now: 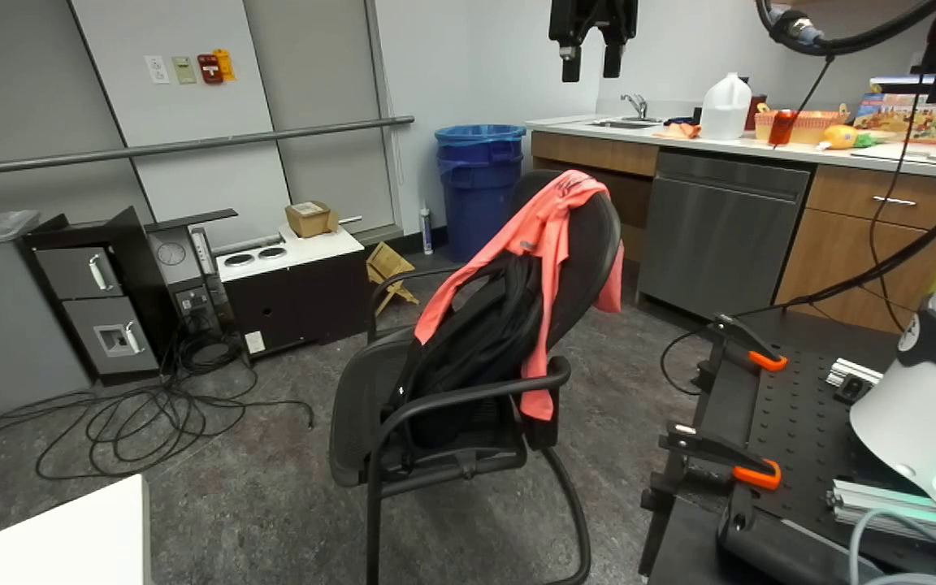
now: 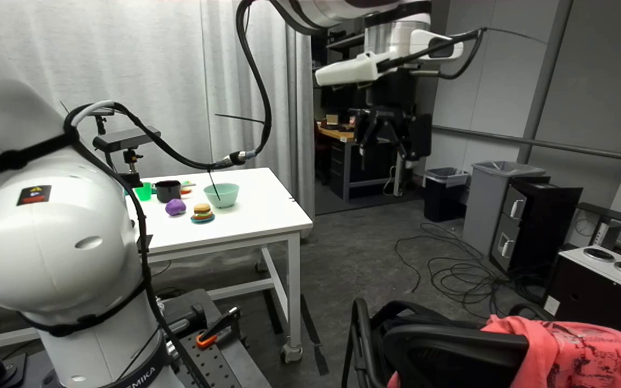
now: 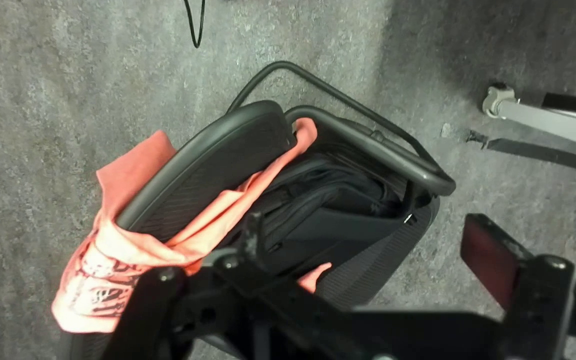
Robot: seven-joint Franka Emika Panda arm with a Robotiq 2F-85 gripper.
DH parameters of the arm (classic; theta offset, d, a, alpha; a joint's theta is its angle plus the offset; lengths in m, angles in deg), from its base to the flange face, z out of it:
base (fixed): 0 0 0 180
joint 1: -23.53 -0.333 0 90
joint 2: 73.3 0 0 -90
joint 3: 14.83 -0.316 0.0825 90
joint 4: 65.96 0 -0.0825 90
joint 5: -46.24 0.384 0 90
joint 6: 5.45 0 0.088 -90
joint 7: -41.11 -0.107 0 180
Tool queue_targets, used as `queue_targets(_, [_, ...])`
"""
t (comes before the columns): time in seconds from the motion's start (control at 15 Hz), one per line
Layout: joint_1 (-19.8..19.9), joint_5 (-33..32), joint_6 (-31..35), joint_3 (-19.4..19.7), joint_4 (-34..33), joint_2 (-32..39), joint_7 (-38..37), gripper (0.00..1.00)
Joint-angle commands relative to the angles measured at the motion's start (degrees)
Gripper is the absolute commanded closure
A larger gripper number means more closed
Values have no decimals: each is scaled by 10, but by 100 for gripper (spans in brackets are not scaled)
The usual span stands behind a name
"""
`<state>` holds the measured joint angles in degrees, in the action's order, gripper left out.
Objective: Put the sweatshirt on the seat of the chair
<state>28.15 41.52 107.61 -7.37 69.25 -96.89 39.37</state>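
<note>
The coral sweatshirt hangs over the backrest of the black chair, with one sleeve trailing across the dark bag-like bundle on the seat. Its printed part hangs behind the backrest in an exterior view. In the wrist view the sweatshirt lies to the left and the seat to the right, with a small coral tip on the seat. My gripper is open and empty, high above the chair; its fingers are wide apart in the wrist view. Part of the sweatshirt is hidden behind the gripper there.
The chair's armrests flank the seat. A white table holds a bowl, a mug and toys. A clamped robot base stands beside the chair. Loose cables and a toy stove are on the floor.
</note>
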Motion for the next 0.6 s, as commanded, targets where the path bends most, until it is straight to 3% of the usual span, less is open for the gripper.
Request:
queue_targets(0.0, [28, 9, 79, 18, -1, 41, -4, 0])
queue_targets(0.33, [59, -22, 163, 12, -4, 92, -54, 0])
queue_targets(0.47, [65, -32, 183, 12, 2, 101, -75, 0])
queue_targets(0.53, [57, -17, 163, 15, 2, 92, -51, 0])
